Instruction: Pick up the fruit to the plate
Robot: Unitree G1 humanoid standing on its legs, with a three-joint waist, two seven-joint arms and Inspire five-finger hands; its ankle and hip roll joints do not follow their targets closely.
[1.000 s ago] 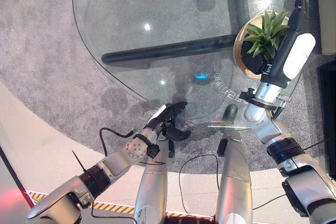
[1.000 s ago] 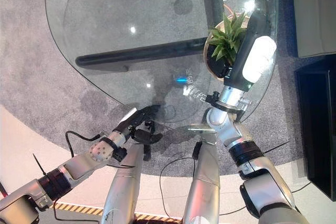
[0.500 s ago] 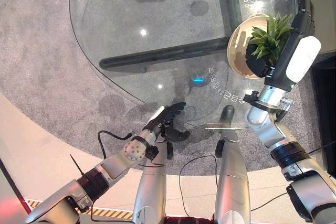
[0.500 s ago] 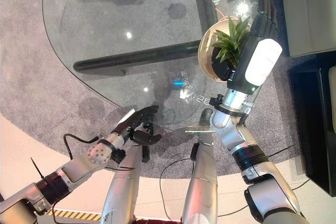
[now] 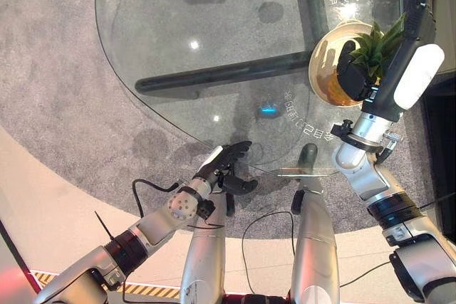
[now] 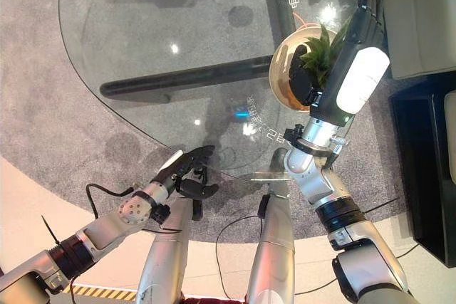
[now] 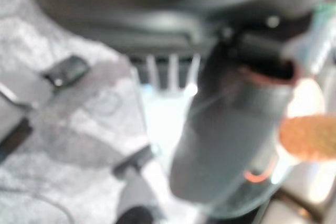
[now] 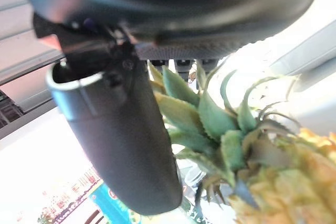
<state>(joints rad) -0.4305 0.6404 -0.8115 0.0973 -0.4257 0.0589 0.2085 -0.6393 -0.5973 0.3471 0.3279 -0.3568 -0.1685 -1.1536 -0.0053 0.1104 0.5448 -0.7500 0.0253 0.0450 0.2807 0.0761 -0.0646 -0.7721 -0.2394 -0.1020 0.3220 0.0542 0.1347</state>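
The right hand (image 5: 399, 48) is open above a pineapple (image 8: 247, 156) in the tan plate (image 5: 324, 69) on the glass table (image 5: 206, 26). The left hand (image 5: 226, 167), fingers loosely spread and empty, hovers at the table's near edge.

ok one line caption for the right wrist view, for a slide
Right hand open by a pineapple's leafy crown.

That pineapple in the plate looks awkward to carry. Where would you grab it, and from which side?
By the base of its leafy crown, from above. The right hand is open near there: the stiff leaves bunch into a narrow stalk that fingers can close round, and the yellow body sits below, in the plate. The rough body looks too wide to wrap.
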